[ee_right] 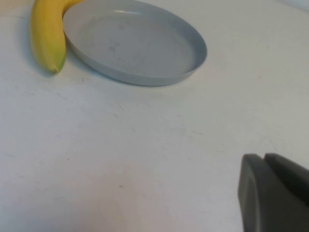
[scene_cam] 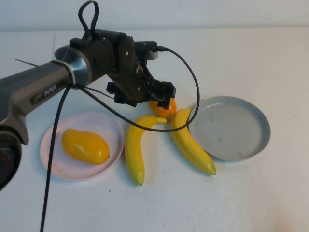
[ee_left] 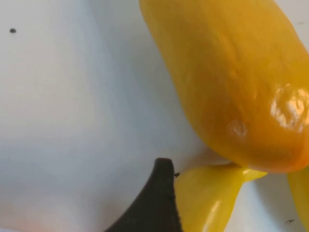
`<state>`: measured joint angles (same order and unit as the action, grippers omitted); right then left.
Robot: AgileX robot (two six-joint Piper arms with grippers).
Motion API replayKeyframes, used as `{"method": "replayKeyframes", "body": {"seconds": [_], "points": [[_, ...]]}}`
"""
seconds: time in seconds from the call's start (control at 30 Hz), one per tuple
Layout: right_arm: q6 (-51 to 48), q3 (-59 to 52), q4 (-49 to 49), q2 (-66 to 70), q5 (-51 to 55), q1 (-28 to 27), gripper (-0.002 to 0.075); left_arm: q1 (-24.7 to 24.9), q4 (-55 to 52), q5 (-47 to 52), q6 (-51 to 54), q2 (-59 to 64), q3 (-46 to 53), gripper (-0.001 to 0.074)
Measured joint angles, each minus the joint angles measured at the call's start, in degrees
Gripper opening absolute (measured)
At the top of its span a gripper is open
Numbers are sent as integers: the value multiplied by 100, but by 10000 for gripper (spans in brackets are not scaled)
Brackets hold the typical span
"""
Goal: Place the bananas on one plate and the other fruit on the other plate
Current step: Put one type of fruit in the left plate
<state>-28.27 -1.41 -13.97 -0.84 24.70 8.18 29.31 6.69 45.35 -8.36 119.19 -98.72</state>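
A plain white worktop [scene_cam: 251, 193] fills the scene, running back to a pale wall. The left gripper [scene_cam: 159, 99] hangs over the middle of the worktop, its fingers spread wide above an orange-yellow mango-like fruit [scene_cam: 162, 108]; whether they touch it cannot be told. The arm's black wrist housing covers most of that fruit from the high view, leaving only a small orange patch in sight. In the left wrist view the same fruit [ee_left: 231, 82] fills the upper right of the picture, cut off at the edges, with one dark fingertip [ee_left: 157, 203] poking in beside a banana's end [ee_left: 207, 198].

Two bananas lie just near of the hidden fruit: the left banana [scene_cam: 135, 147] curves toward the near edge, and the right banana [scene_cam: 191, 142] slants toward the grey-blue plate [scene_cam: 258, 121], its side close against the rim. A black cable loops across both. The second mango-like fruit [scene_cam: 85, 146] rests on the pale pink plate [scene_cam: 50, 154] at the left.

The right gripper [ee_right: 275, 193] is out of the high view; its wrist view shows only a grey corner of it, fingers together, hanging over bare worktop with the grey-blue plate and a banana's greenish tip [ee_right: 54, 63] beyond. Lettering on the left arm's [scene_cam: 34, 92] grey sleeve is too small to read with certainty.
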Motion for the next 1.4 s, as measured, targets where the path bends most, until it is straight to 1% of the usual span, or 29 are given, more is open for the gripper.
{"method": "replayKeyframes", "body": {"seconds": [0.4,0.57,0.63,0.7,1.03,1.07,1.13,1.2,1.3,1.4], "points": [[0,0,15,0,0,0,-17,0,-10,67,191,0,0,669],[0,0,859,0,-97,0,-17,0,-10,67,191,0,0,669],[0,0,958,0,-124,0,-17,0,-10,82,191,0,0,669],[0,0,854,0,-139,0,-17,0,-10,134,191,0,0,669],[27,0,-442,0,-280,0,-17,0,-10,220,191,0,0,669],[148,0,-597,0,-396,0,-17,0,-21,220,191,0,0,669],[728,0,-780,0,-705,0,-17,0,-21,220,191,0,0,669],[1236,0,-808,0,-1021,0,-17,0,-21,220,191,0,0,669],[1482,0,-773,0,-1154,0,-17,0,-21,220,195,0,0,669],[1545,0,-469,0,-1166,-44,-17,0,-21,220,195,0,0,669]]}}
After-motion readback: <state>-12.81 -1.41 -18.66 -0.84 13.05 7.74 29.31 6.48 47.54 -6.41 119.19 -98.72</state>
